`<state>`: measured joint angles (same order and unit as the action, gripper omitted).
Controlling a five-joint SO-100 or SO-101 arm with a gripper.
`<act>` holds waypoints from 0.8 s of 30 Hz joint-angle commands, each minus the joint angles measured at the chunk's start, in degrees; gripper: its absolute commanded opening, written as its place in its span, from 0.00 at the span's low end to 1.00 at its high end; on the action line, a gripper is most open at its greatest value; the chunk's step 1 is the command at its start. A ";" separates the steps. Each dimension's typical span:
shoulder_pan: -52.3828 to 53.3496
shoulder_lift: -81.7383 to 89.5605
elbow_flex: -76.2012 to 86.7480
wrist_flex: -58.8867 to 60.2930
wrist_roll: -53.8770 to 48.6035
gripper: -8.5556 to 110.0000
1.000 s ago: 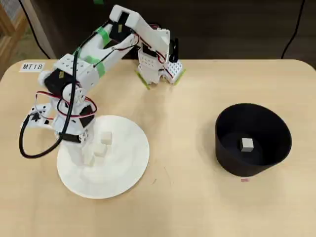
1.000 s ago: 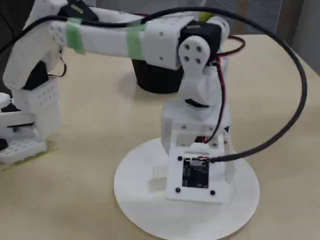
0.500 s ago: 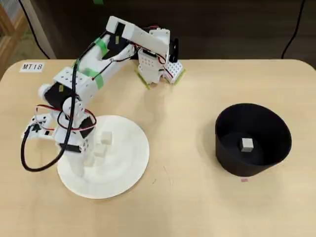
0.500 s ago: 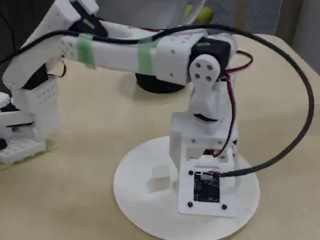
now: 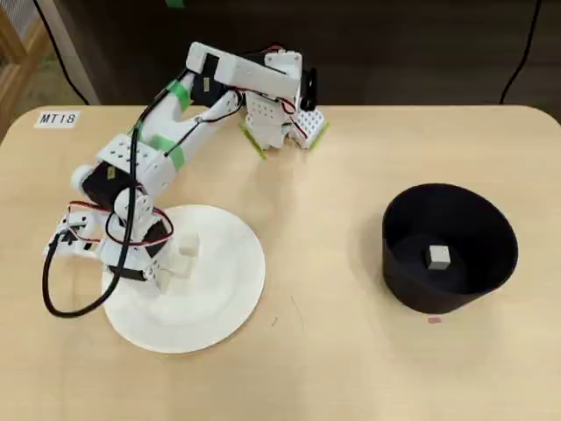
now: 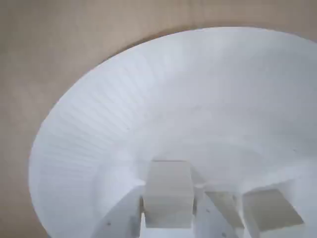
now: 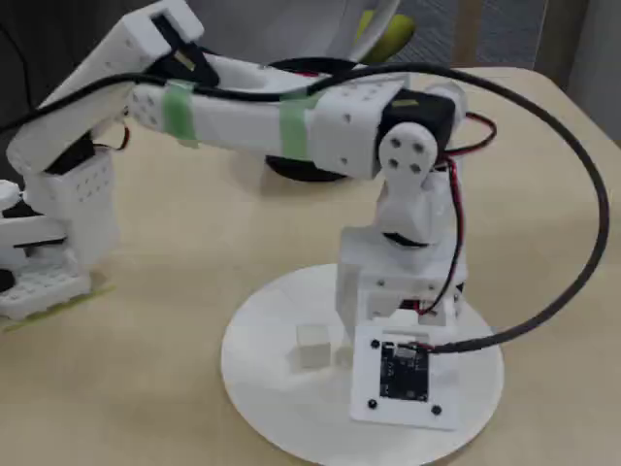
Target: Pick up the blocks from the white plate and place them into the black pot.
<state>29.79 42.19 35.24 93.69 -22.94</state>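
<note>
Pick phase in progress: the gripper [image 6: 168, 218] is sitting low over the white plate [image 5: 228, 298], at its left side in the overhead view, working on the blocks there.

Wrist view: one block [image 6: 167, 194] is lying between the two fingers at the bottom edge of the picture. The fingers are standing narrow, close to both of its sides. Whether they are actually pressing on it, I cannot tell; the block also appears to be resting on the plate. A second block [image 6: 271, 209] is lying just to the right of it, with something pale between the two that is hard to make out.

Overhead view: one block [image 5: 438, 257] is already lying inside the black pot [image 5: 491, 263], well apart from the plate on the right. Two blocks [image 5: 186, 246] are showing beside the gripper on the plate.

Judgement: the task is partly done, with most of the blocks yet to go. The next move is calling for a firm closure on the centred block, then a straight lift clear of its neighbour before swinging across to the pot.

Hidden: in the fixed view the wrist and its circuit board [image 7: 406, 374] are covering the fingertips, and only a single block [image 7: 312, 342] is showing there. The exact count on the plate is uncertain
</note>
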 commanded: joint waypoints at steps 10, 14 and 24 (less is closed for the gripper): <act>-11.43 25.58 -6.59 1.23 9.93 0.05; -22.85 35.51 0.26 1.23 14.15 0.05; -54.76 55.72 16.61 -2.55 19.25 0.05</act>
<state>-16.44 91.14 47.81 93.60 -4.48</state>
